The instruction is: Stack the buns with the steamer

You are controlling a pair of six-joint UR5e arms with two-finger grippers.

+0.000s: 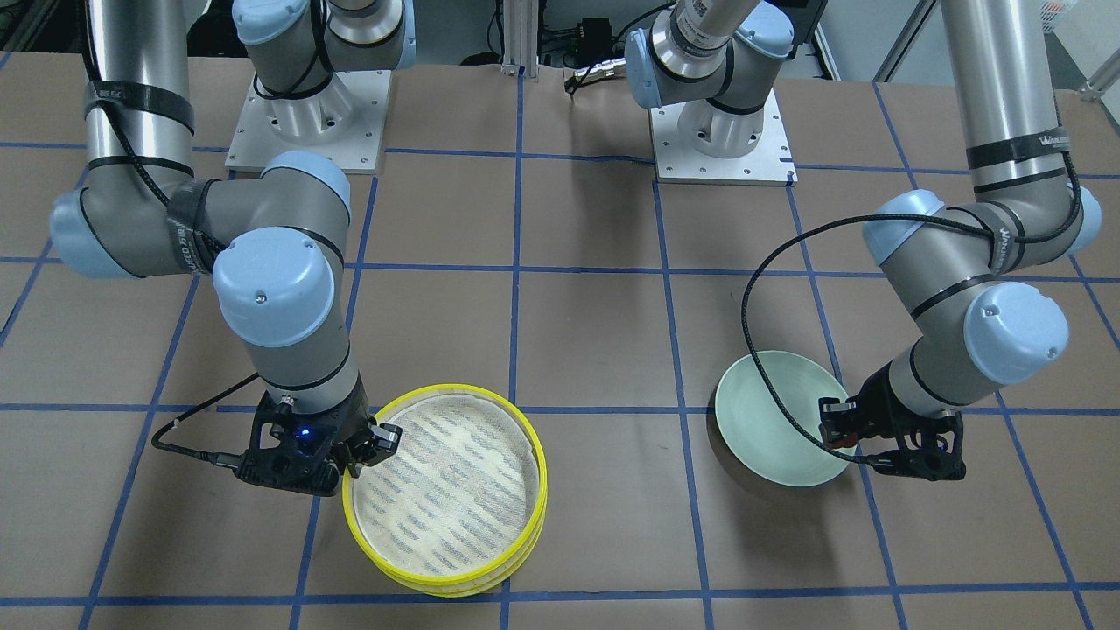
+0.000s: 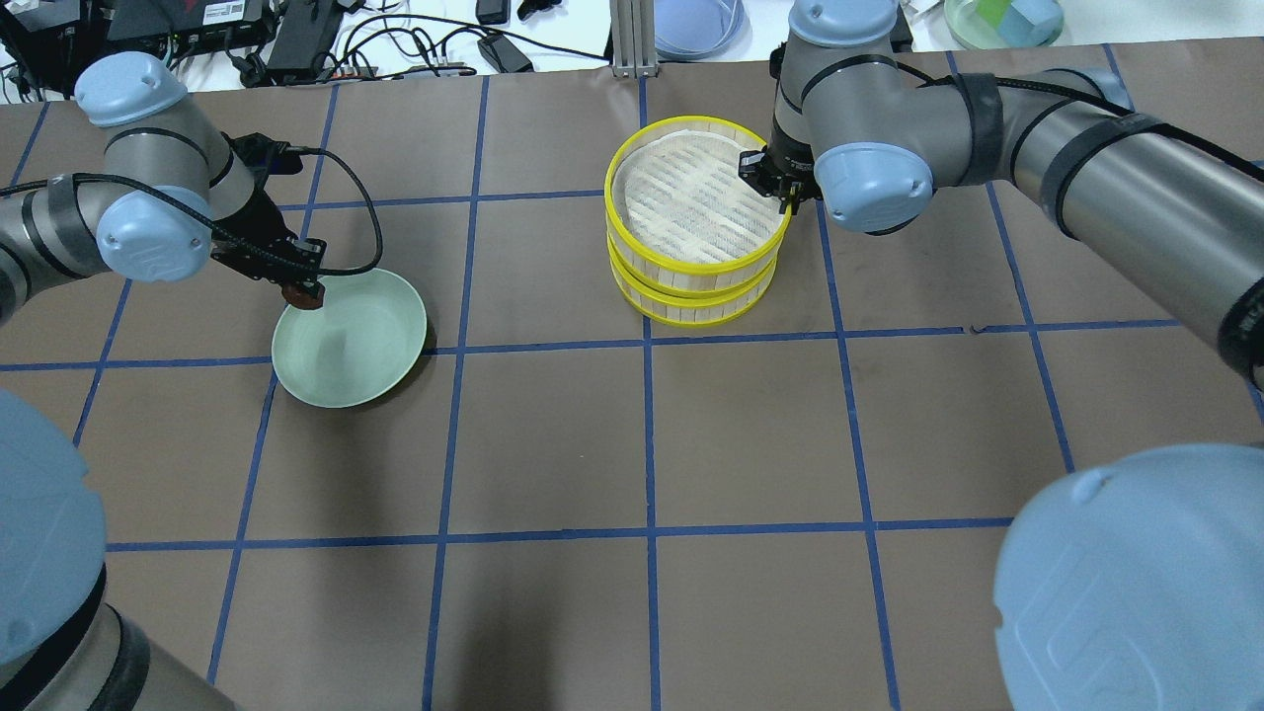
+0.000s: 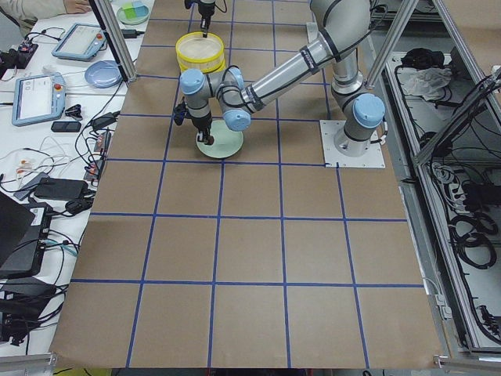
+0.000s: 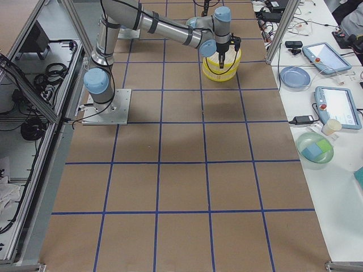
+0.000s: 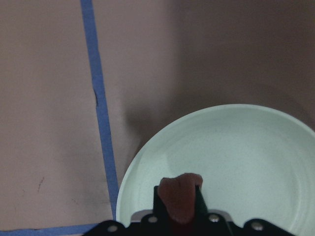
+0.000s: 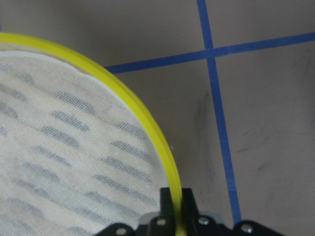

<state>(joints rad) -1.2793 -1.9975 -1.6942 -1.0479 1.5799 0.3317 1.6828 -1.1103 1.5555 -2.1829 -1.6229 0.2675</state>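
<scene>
The steamer is two yellow-rimmed trays stacked one on the other, the top tray [image 2: 691,265] on the lower tray [image 2: 691,311]. The top tray's liner [image 1: 446,481] is bare. My right gripper [image 2: 780,188] is shut on the top tray's yellow rim [image 6: 142,118], one finger inside and one outside. My left gripper [image 2: 301,294] is closing on the dark reddish-brown bun [image 5: 179,196] over the near edge of the pale green plate [image 2: 355,346], which holds nothing else. The cream-white bun shows in no view.
Blue tape lines [image 2: 647,444] grid the brown table. The arm bases [image 1: 722,131] stand at the robot's side. Cables and adapters [image 2: 395,39] lie beyond the far edge. A side bench holds tablets and a blue dish [image 4: 295,75].
</scene>
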